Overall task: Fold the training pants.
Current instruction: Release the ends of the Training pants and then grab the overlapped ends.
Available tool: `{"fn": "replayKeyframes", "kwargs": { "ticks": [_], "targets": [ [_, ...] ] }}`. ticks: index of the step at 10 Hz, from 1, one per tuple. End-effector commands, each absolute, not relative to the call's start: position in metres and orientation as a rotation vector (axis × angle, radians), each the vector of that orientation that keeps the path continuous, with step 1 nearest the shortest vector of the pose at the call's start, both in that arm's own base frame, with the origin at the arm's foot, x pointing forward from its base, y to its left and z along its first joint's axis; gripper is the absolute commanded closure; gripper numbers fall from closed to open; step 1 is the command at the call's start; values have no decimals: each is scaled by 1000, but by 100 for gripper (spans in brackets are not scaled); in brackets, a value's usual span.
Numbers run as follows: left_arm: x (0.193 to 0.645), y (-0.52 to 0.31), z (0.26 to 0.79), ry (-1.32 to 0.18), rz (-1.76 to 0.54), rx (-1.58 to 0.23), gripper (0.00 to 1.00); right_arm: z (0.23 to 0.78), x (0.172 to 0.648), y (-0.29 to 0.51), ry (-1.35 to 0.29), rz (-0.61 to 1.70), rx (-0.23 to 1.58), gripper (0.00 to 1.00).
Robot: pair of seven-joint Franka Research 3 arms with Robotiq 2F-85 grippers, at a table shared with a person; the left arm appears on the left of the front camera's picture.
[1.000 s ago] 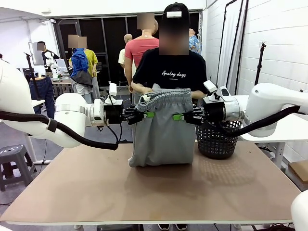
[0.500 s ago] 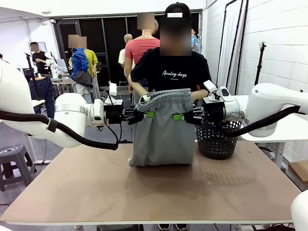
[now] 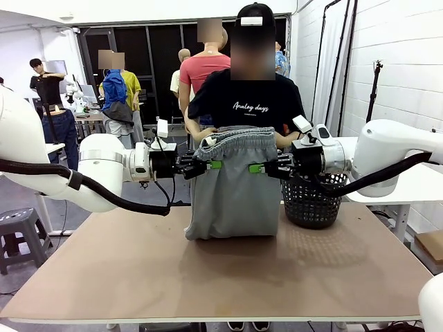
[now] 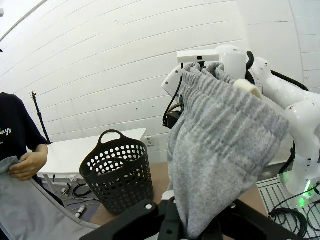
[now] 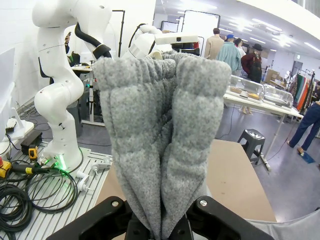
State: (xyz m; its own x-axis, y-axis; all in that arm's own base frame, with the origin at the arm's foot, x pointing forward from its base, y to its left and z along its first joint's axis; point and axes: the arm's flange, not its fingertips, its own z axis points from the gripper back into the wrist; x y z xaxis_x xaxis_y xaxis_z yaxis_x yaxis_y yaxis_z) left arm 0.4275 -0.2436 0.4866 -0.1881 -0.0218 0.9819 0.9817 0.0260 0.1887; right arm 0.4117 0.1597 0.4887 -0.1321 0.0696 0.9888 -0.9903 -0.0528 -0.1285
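The left gripper [image 3: 213, 164] and right gripper [image 3: 256, 168] are each clamped on a side of the training pants [image 3: 234, 190], dangling them at the far edge of the table [image 3: 208, 277], I guess to flatten them for folding.

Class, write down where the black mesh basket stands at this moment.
In the front view, the black mesh basket stands on the table at its far right, just right of the hanging training pants.
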Motion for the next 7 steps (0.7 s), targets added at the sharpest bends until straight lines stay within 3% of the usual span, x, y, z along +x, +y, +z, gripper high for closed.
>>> {"fn": "replayKeyframes", "kwargs": {
  "ticks": [1,7],
  "targets": [
    [427,-244,488,-1345,-1332,-1075,100,492,409,161,-1230,1384,1129,100],
    [427,-244,488,-1345,-1332,-1075,100,492,409,161,-1230,1384,1129,100]
  ]
}}
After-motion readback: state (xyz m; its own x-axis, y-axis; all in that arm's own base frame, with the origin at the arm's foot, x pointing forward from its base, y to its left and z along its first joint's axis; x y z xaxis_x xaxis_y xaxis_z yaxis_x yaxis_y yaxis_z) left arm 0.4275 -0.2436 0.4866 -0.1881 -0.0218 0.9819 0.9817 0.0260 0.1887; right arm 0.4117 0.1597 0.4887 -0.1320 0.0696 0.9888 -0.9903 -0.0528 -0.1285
